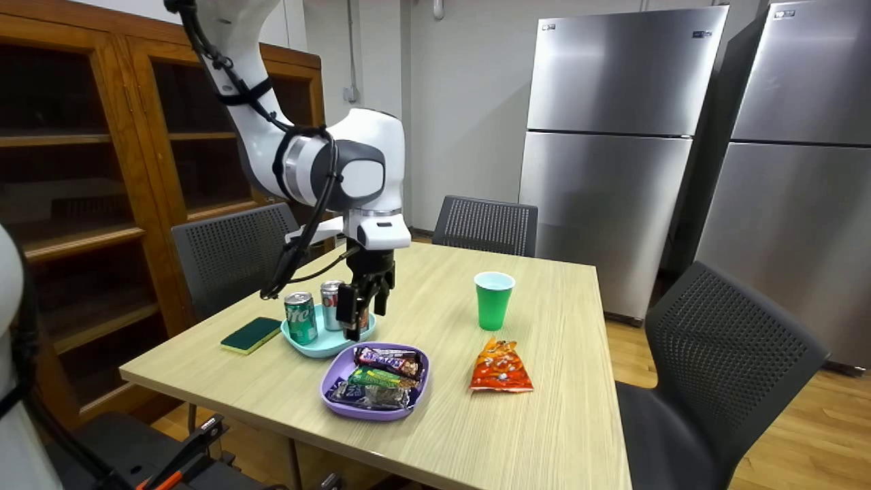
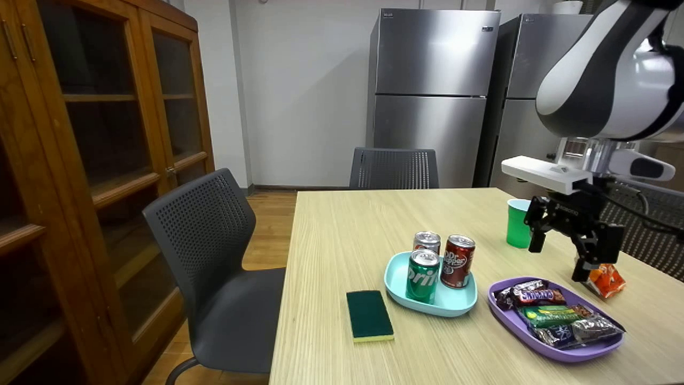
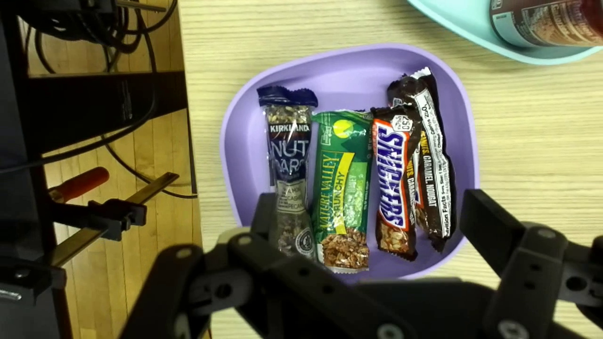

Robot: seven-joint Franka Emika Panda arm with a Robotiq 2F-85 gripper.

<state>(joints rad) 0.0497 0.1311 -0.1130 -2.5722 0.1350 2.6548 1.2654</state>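
My black pincer [image 3: 377, 222] hung, jaws wide apart, above the pale wood-grained table [image 3: 541, 141], near the purple plastic tray [image 3: 348, 87]. In my wrist view a blue-and-clear-wrapped nut bar [image 3: 289, 155] lay inside it toward nine o'clock, a brown-wrapped candy bar [image 3: 435, 160] toward three; a turquoise plastic dish [image 3: 464, 19] sat beyond its two-o'clock rim.

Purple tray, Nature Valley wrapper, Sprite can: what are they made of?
Purple tray: probably molded plastic, satin; uniform color, smooth rounded rim.
Nature Valley wrapper: likely thin plastic film, glossy; glare, creases; can't tell if foil-lined.
Sprite can: metal, likely aluminum; shiny silver top above printed green side.
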